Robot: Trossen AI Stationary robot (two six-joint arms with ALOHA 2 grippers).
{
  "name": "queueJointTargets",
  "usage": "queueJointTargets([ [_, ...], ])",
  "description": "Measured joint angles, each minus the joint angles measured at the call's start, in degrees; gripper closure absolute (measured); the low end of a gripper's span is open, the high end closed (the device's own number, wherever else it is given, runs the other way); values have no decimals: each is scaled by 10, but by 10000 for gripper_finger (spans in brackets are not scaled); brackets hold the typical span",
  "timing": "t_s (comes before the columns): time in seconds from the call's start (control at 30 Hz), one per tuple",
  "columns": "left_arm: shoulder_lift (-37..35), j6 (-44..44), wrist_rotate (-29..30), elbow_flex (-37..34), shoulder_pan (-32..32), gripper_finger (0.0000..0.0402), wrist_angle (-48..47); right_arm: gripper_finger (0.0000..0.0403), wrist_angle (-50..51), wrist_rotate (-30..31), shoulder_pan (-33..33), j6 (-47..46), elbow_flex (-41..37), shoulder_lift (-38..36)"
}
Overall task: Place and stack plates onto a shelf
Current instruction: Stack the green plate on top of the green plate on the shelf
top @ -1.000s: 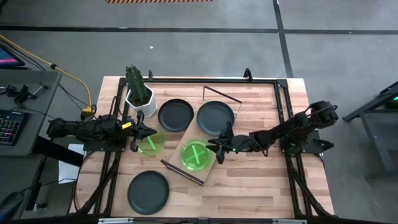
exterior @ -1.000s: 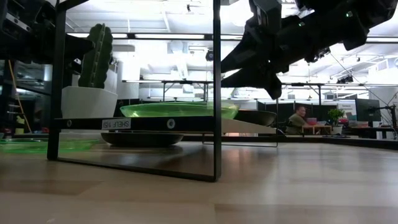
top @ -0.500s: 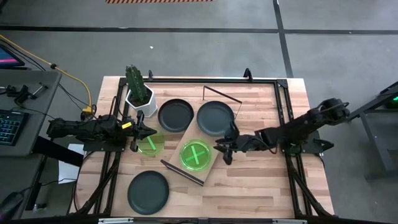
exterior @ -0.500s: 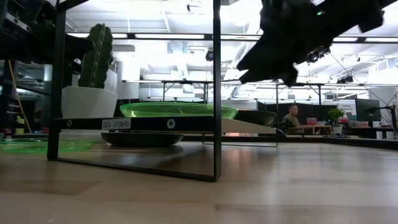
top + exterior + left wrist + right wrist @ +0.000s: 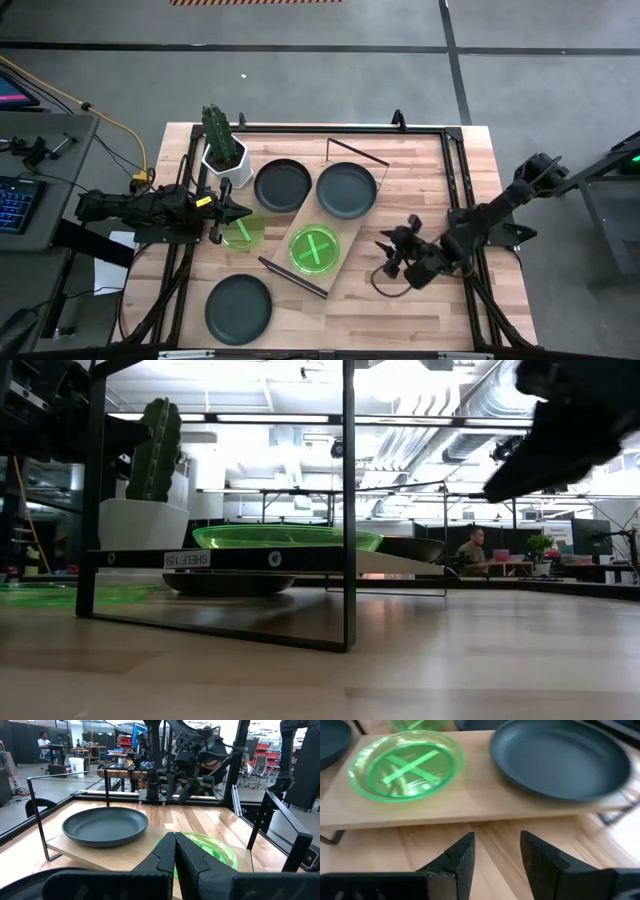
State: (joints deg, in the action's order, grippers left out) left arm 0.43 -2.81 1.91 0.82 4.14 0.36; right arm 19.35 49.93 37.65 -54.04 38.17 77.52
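Light-wood plank shelf (image 5: 300, 232): holds two stacked translucent green plates (image 5: 314, 249) near, matte black plate (image 5: 346, 190) far. Right gripper (image 5: 392, 258) beside it, fingers apart, empty. Left gripper (image 5: 243, 212) at table's left, fingers closed, empty.

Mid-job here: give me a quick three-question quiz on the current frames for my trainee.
1. True or false: the shelf carries one green plate and one black plate.
2. How many plates are visible in the high view in all?
3. Which gripper has its fingers apart? A) the left gripper B) the right gripper

Key
1. False; it carries two green plates, stacked, beside one black plate.
2. Six: three on the shelf, plus a black plate by the cactus pot, a green plate under the left gripper, and a black plate near the front edge.
3. B, as the right wrist view shows.
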Motion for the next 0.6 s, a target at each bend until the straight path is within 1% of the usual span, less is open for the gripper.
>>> queueJointTargets([
  [0.13,0,0,0,0,0,401,0,263,102,46,34,-117,0,0],
  [0.27,0,0,0,0,0,401,0,263,234,48,36,-259,-1,-4],
  [0.33,0,0,0,0,0,401,0,263,253,42,28,-292,-11,-12],
  [0.4,0,0,0,0,0,402,0,263,227,35,13,-283,-31,-29],
  [0.47,0,0,0,0,0,401,0,263,156,27,-10,-231,-58,-52],
  [0.53,0,0,0,0,0,401,0,263,51,7,-41,-136,-89,-78],
  [0.6,0,0,0,0,0,402,0,263,-66,-29,-81,-23,-120,-106],
])
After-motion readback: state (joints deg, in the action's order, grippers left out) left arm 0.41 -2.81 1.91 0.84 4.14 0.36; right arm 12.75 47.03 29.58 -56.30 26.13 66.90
